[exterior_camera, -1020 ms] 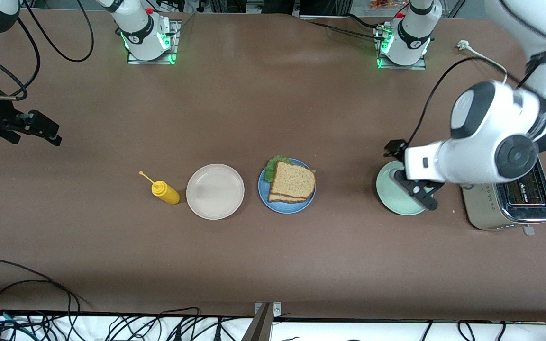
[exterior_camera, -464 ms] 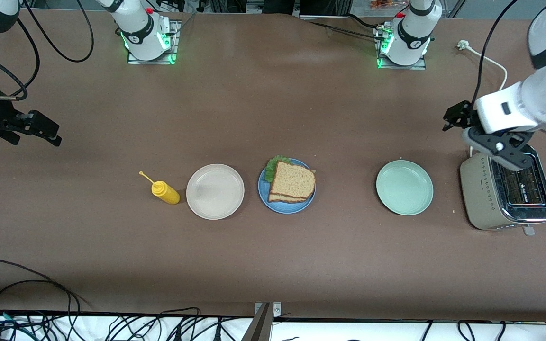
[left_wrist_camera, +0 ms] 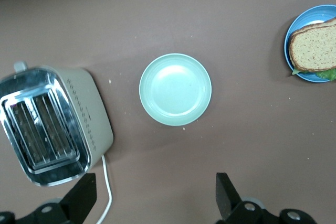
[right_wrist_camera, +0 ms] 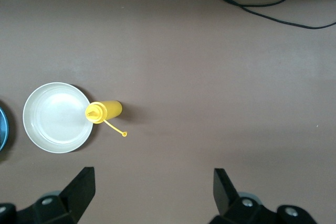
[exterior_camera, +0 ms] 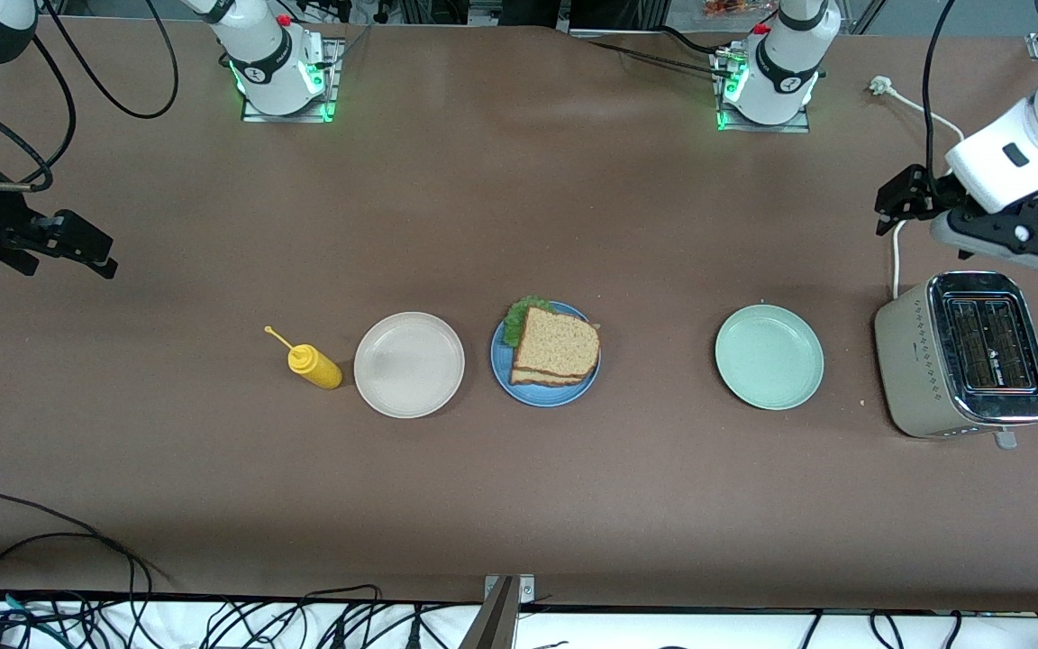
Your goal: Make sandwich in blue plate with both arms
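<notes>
Brown and matte, the surface [exterior_camera: 519, 207] carried a row of things across its middle. Roughly midway along the row sat the blue plate [exterior_camera: 503, 368], round with a raised rim, and on it lay the sandwich [exterior_camera: 557, 347]: two squarish slices of brown wholegrain bread with darker crusts, stacked one on the other, with a ruffled green lettuce leaf [exterior_camera: 519, 317] poking out at one corner (the corner toward the arms' bases). The top slice looked speckled and dry, its crust a thin dark line around the edge. Part of the sandwich overhung the plate's rim.

Beside the blue plate, toward the right arm's end, sat a beige plate [exterior_camera: 409, 364] with nothing on it, and just beside that a yellow squeeze bottle [exterior_camera: 314, 365] stood upright, its cap dangling on a thin strap. Toward the left arm's end sat a pale green plate [exterior_camera: 769, 356], also bare, and then a silver toaster [exterior_camera: 965, 356] with two slots and a white cord [exterior_camera: 896, 261].

The left gripper [exterior_camera: 978, 221] hung over the surface near the toaster, its jaws apart and holding nothing. The right gripper [exterior_camera: 59, 248] waited over the surface's right-arm end, well apart from the plates, jaws likewise spread wide and bare.
</notes>
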### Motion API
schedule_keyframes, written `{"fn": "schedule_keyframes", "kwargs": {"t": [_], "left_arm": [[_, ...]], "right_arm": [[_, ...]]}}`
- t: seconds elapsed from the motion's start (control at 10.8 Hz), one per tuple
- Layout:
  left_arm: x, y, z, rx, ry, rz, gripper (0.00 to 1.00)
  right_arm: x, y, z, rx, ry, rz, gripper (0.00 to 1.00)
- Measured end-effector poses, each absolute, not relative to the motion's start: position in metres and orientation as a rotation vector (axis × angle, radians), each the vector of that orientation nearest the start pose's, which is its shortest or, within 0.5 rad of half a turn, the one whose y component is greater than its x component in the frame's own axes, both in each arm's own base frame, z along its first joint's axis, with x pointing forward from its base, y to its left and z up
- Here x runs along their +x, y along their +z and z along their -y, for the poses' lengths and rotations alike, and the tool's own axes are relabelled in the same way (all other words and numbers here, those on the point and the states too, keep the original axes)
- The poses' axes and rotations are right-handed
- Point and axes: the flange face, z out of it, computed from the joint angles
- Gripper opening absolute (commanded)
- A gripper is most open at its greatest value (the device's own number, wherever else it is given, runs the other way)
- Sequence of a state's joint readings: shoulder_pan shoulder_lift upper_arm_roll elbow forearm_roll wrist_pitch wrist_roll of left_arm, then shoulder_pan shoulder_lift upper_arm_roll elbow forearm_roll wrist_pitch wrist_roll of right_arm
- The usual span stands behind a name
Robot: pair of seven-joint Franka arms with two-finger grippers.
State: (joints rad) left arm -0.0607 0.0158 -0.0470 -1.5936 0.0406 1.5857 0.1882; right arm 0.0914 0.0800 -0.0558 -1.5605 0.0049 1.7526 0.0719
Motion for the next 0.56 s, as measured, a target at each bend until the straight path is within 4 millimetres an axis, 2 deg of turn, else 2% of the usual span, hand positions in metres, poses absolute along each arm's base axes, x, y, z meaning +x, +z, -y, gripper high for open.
{"fn": "schedule_keyframes", "kwargs": {"t": [0.28, 0.56], "left_arm": [[0.531, 0.616, 0.053, -3.117, 0.025, -0.383, 1.00], [0.527, 0.613, 0.054, -3.164, 0.040, -0.297, 1.00]], "right_arm": [[0.595, 0.601, -0.023, -3.130, -0.176, -0.057, 1.00], [0.595, 0.601, -0.023, -3.130, -0.175, -0.057, 1.00]]}}
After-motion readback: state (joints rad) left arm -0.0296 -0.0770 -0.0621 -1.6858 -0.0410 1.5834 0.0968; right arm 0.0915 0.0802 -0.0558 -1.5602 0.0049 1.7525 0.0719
